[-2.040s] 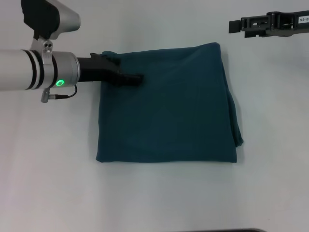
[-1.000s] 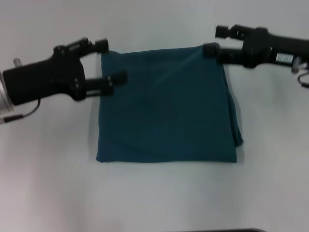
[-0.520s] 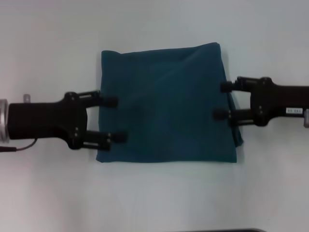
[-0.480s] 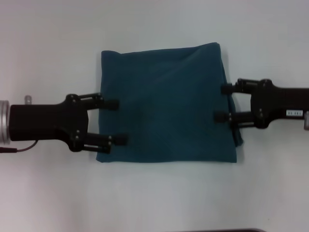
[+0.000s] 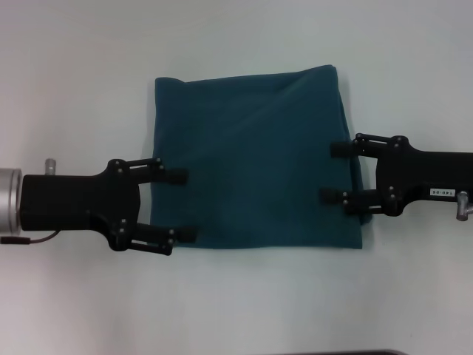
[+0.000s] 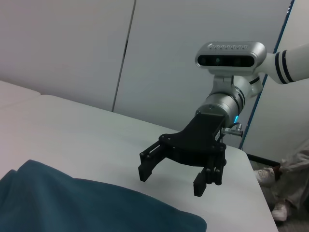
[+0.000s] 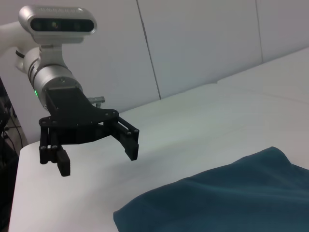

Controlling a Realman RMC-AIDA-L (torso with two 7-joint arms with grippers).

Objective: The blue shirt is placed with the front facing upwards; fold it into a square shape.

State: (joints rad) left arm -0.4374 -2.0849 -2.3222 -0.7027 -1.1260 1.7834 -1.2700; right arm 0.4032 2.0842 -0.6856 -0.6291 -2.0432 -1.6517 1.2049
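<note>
- The left pincer [image 5: 181,205] hangs spread wide at the shirt's left edge, near the front corner, with nothing between its fingers.
- The blue shirt [image 5: 255,159] lies flat in the middle of the white counter [image 5: 74,89], already a near-square block; no lettering shows.
- The right pincer [image 5: 334,172] is likewise wide open and empty, at the right edge where layered folds stack.
- Judged step: a final check or one more fold; next, each pincer would need to close on its side edge.
- Bare counter surrounds the cloth on every side, leaving free room.
</note>
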